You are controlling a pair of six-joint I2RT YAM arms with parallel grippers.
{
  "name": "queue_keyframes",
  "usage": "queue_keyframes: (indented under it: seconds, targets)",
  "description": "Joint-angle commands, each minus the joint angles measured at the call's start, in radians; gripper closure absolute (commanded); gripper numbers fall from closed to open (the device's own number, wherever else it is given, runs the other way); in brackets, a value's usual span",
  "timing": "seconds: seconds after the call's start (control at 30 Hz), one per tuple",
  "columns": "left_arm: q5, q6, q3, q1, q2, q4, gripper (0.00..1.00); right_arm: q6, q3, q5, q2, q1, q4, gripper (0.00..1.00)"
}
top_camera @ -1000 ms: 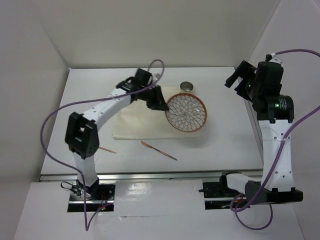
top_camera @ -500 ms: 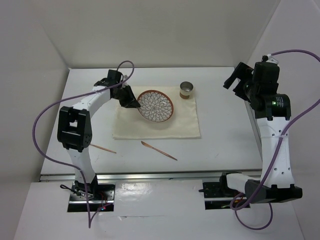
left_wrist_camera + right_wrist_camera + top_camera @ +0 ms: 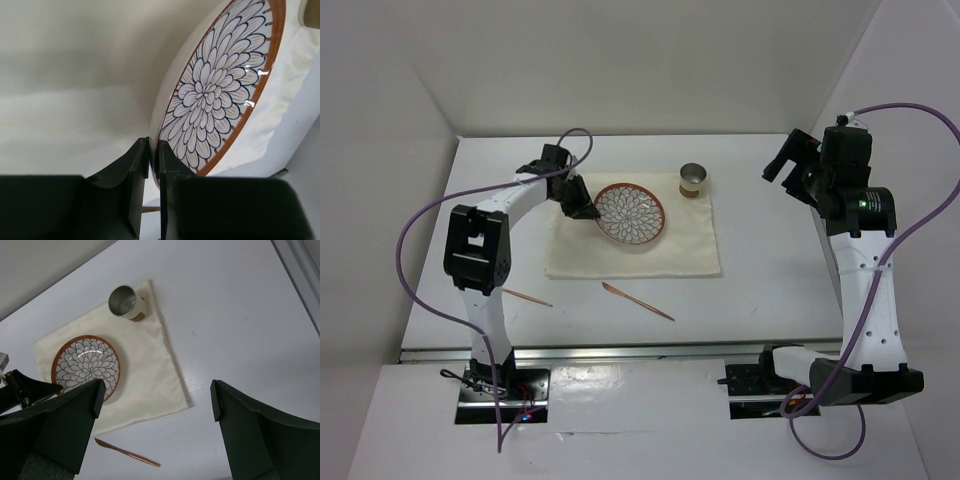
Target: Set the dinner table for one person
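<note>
Left wrist: round glossy petal-patterned plate (image 3: 215, 100) on cream cloth placemat (image 3: 300, 75).

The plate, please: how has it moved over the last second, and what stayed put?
The left gripper, shut on the plate by its rim, carried it leftward from the right of the placemat to its middle. The cup, copper utensil and open right gripper stayed put.
</note>
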Motion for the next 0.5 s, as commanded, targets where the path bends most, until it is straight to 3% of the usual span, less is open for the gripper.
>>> queue_keyframes:
  seconds: [0.0,0.07,0.1,0.17,0.2,0.3,0.47]
  targets:
    - [-0.039,0.014,0.097,-0.014,0.012,-0.025,0.84,-0.011,-0.008,-0.013,-0.003,-0.006,0.048,0.00]
    - [-0.070,0.029,0.137,-0.025,0.024,-0.080,0.78,-0.011,-0.008,-0.013,-0.003,-0.006,0.048,0.00]
    - [-0.082,0.038,0.147,-0.036,0.036,-0.097,0.60,-0.011,-0.008,-0.013,-0.003,-0.006,0.048,0.00]
    - [-0.120,0.058,0.175,-0.048,0.050,-0.142,0.37,-0.011,-0.020,-0.022,0.006,-0.006,0.057,0.00]
    - [-0.155,0.058,0.190,-0.062,0.050,-0.156,0.33,-0.011,-0.030,-0.022,0.006,-0.006,0.057,0.00]
    - [-0.211,0.069,0.190,-0.073,0.035,-0.192,0.07,-0.011,-0.040,-0.034,0.006,-0.006,0.068,0.00]
    - [-0.336,0.069,0.256,-0.091,-0.098,-0.295,0.07,-0.011,-0.031,-0.068,0.015,-0.006,0.077,0.00]
